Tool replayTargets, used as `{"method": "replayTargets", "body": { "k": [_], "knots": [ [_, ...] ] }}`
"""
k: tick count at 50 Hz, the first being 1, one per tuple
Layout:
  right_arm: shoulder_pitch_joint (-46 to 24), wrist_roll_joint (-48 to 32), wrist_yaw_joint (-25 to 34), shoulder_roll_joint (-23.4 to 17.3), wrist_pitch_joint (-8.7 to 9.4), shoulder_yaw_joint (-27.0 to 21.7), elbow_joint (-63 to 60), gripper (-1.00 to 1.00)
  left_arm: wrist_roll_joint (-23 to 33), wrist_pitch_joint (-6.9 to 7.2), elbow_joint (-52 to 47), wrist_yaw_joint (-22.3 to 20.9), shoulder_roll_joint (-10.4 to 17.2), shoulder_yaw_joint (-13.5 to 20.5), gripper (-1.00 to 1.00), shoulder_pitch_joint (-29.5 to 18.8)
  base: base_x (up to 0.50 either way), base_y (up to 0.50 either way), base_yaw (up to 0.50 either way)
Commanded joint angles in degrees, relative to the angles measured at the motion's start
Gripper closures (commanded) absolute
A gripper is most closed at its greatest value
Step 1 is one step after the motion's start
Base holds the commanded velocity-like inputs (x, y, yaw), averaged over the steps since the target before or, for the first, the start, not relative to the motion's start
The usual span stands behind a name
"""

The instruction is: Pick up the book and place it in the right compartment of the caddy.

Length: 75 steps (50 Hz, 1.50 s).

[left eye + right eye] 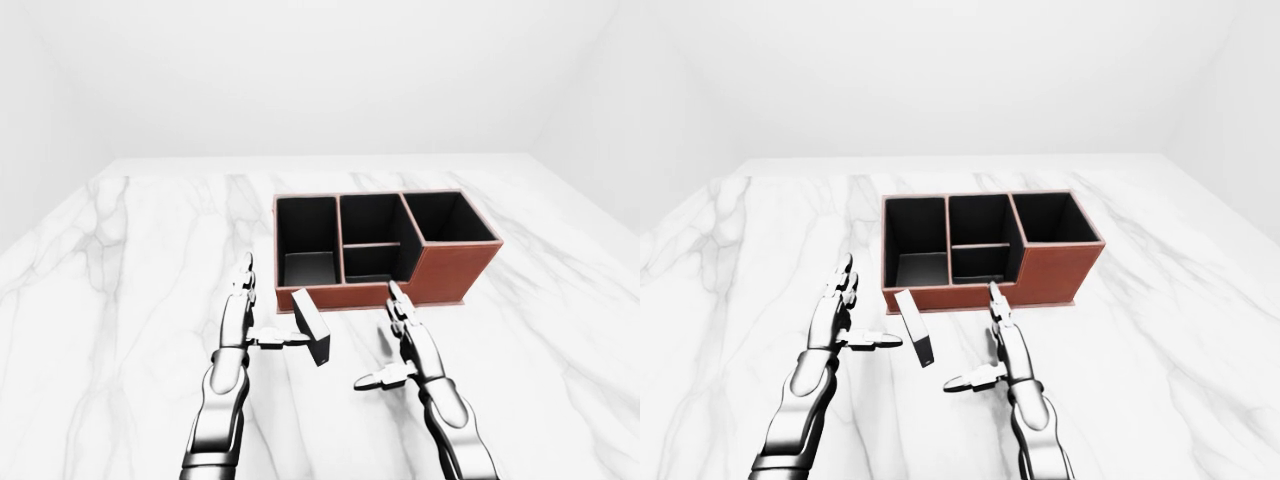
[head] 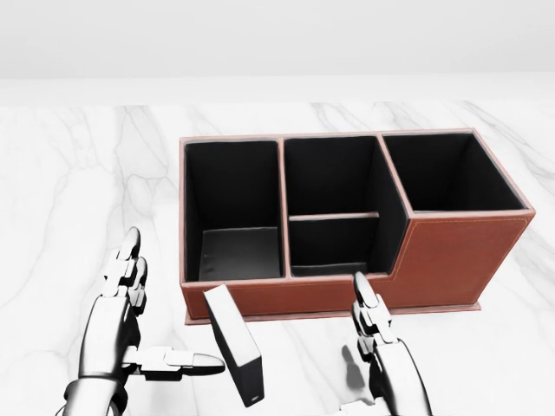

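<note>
Two hands spread wide, holding nothing: left hand [image 2: 130, 334] thumb just beside the book [image 2: 232, 345], standing tilted on the surface [image 1: 120, 300] below the caddy [image 2: 451, 251]; right hand [image 1: 405, 350] apart.

Illumination is bright, even and diffuse, with no visible source. The white marble desk [image 1: 120, 260] shows no glare. Shadows are faint: one soft patch lies at lower centre of the left-eye view. All views are sharp, without blur or edge distortion.
</note>
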Motion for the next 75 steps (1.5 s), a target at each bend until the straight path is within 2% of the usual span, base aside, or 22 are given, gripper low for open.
{"method": "replayTargets", "body": {
  "k": [1, 24, 36, 46, 65, 70, 75],
  "knots": [
    [0.89, -1.18, -0.73, 0.18, 0.00, 1.63, 0.75, -1.00, 0.15, -1.47, 2.30, 0.35, 0.00, -0.02, -1.00, -0.78, 0.00, 0.00, 0.00],
    [-1.37, -3.79, -4.13, 1.07, 0.00, 5.16, 5.03, -1.00, 0.19, -2.31, 3.10, 0.10, 0.01, -0.11, -1.00, -0.72, 0.00, 0.00, 0.00],
    [-0.96, -5.04, -5.54, 1.67, 0.00, 7.43, 3.87, -1.00, 0.30, -1.62, 2.26, 0.01, -0.04, -0.23, -1.00, -0.51, 0.00, 0.00, 0.00],
    [-0.79, -5.74, -7.44, 2.00, 0.00, 10.00, 5.10, -1.00, 0.21, -1.96, 2.77, -0.07, 0.03, -0.09, -1.00, -0.67, 0.00, 0.00, 0.00],
    [-1.97, -6.67, -9.02, 2.68, 0.00, 12.45, 5.41, -1.00, 0.24, -1.77, 2.64, -0.11, -0.02, -0.18, -1.00, -0.71, 0.00, 0.00, 0.00],
    [-2.19, -7.11, -9.42, 2.93, 0.00, 13.11, 5.29, -1.00, 0.16, -2.51, 3.60, -0.09, 0.05, -0.05, -1.00, -0.94, 0.00, 0.00, 0.00],
    [-2.84, -7.25, -9.87, 3.35, 0.00, 13.51, 6.64, -1.00, 0.24, -1.89, 2.78, -0.08, -0.03, -0.19, -1.00, -0.74, 0.00, 0.00, 0.00]
  ]
}}
